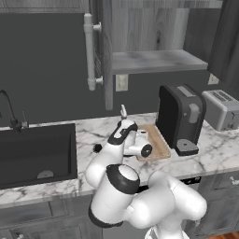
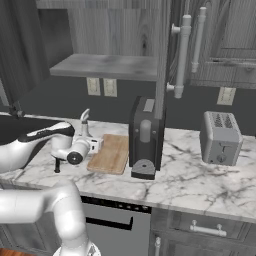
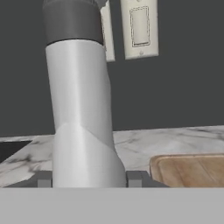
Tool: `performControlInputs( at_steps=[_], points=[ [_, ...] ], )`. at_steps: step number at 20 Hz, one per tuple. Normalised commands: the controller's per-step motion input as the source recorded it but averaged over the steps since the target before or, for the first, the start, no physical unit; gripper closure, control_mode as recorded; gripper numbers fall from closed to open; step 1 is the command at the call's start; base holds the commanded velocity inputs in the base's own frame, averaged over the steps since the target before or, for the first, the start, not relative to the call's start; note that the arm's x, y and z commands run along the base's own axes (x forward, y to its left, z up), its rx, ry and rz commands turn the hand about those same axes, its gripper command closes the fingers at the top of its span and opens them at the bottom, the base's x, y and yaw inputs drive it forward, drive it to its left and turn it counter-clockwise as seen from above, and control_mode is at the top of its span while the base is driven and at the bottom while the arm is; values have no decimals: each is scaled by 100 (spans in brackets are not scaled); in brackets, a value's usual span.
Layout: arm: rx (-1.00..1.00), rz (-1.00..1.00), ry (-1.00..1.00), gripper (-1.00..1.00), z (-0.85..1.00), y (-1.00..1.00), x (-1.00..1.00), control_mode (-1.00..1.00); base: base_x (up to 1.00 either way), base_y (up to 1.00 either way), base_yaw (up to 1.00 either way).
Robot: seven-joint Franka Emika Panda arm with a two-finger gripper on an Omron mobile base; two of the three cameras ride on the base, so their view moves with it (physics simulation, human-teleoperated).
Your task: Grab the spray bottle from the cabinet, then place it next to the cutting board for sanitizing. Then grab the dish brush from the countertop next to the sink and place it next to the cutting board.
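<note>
Spray bottle [image 3: 81, 113] is out of the cabinet [image 1: 154, 32] and down at the countertop [image 2: 190, 185], pinched between the two fingers of the gripper [image 3: 89, 178], which stand one on each side of its base in the hand view. So the gripper is closed on the bottle, not released yet. In the right base view the nozzle top shows just left of the cutting board [image 2: 111, 153], near the back edge of the countertop. Whether the bottle base already touches the marble I cannot tell; the hand camera cuts it off.

Progress, as a judgement: first half nearly done, bottle fetched and brought beside the board, release and retreat still to come. Second half not started: the dish brush [image 1: 97, 148] lies on the countertop between the sink [image 1: 37, 151] and the board, mostly hidden behind the arm in the left base view. It still needs picking up and setting next to the board.

Containers:
- cabinet: door open, grey shelf [image 1: 156, 60] bare as far as visible.
- sink: black basin, nothing in it but what looks like the drain at the bottom.
- cutting board: top looks bare; part is hidden by the arm.

Also on the countertop: coffee machine [image 2: 146, 137] touching or just beside the board's right edge, toaster [image 2: 220, 137] well apart toward the right end.
</note>
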Motion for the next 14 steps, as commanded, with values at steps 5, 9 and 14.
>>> performControlInputs(
  at_steps=[5, 9, 14],
  points=[
    [0, 0, 5, 100, -22, 0, 0, -100, 0, 0, 0],
    [0, 0, 6, 100, -23, 0, 2, -100, 0, 0, 0],
    [0, 0, 1, 100, -23, 0, 0, -100, 0, 0, 0]
  ],
)
